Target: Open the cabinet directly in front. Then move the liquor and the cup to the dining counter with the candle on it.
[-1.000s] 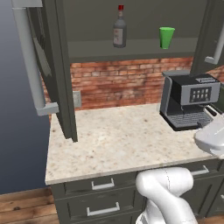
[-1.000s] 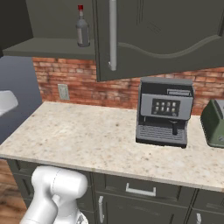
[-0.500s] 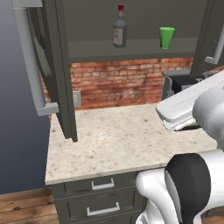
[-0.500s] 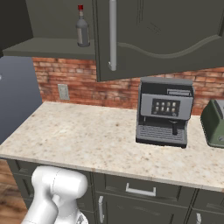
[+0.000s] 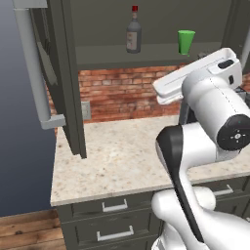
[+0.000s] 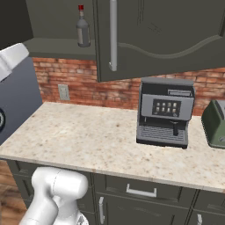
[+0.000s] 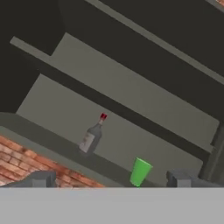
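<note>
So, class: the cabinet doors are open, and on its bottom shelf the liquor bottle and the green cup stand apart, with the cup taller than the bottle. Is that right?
Not quite. The heights are reversed: the liquor bottle is the taller, and the green cup reaches only about half its height. The left base view shows this clearly. The rest holds: the cabinet is open and the two stand apart on the bottom shelf.

You saw the liquor [image 7: 91, 138] and the cup [image 7: 140, 172] standing apart on the open cabinet [image 7: 131, 92] shelf, gripper [image 7: 109, 180] jaws wide.
</note>
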You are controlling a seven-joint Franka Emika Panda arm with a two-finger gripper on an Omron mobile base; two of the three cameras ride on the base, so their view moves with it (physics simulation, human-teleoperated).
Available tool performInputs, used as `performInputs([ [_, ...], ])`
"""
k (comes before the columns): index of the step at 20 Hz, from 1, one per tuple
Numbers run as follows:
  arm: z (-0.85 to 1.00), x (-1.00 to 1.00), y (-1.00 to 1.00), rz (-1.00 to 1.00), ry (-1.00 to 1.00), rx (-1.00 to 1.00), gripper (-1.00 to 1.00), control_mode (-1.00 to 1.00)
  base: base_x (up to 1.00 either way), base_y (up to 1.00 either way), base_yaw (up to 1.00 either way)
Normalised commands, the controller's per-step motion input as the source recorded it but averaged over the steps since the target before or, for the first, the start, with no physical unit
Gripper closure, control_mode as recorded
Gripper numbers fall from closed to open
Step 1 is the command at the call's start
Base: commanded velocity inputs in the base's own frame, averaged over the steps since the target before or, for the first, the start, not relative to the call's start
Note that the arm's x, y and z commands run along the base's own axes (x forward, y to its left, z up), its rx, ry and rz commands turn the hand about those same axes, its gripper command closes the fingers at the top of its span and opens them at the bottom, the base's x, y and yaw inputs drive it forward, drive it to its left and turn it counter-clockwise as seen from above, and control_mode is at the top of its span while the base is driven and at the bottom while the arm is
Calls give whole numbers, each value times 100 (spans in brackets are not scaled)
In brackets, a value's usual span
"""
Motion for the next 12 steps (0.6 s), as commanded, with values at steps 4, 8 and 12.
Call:
performInputs([
  [4, 9, 100, -3, -12, 0, 0, -100, -100, 0, 0, 0],
  [8, 14, 100, -16, -24, 1, 6, -100, -100, 0, 0, 0],
  [12, 8, 94, -31, -29, 0, 12, -100, -100, 0, 0, 0],
])
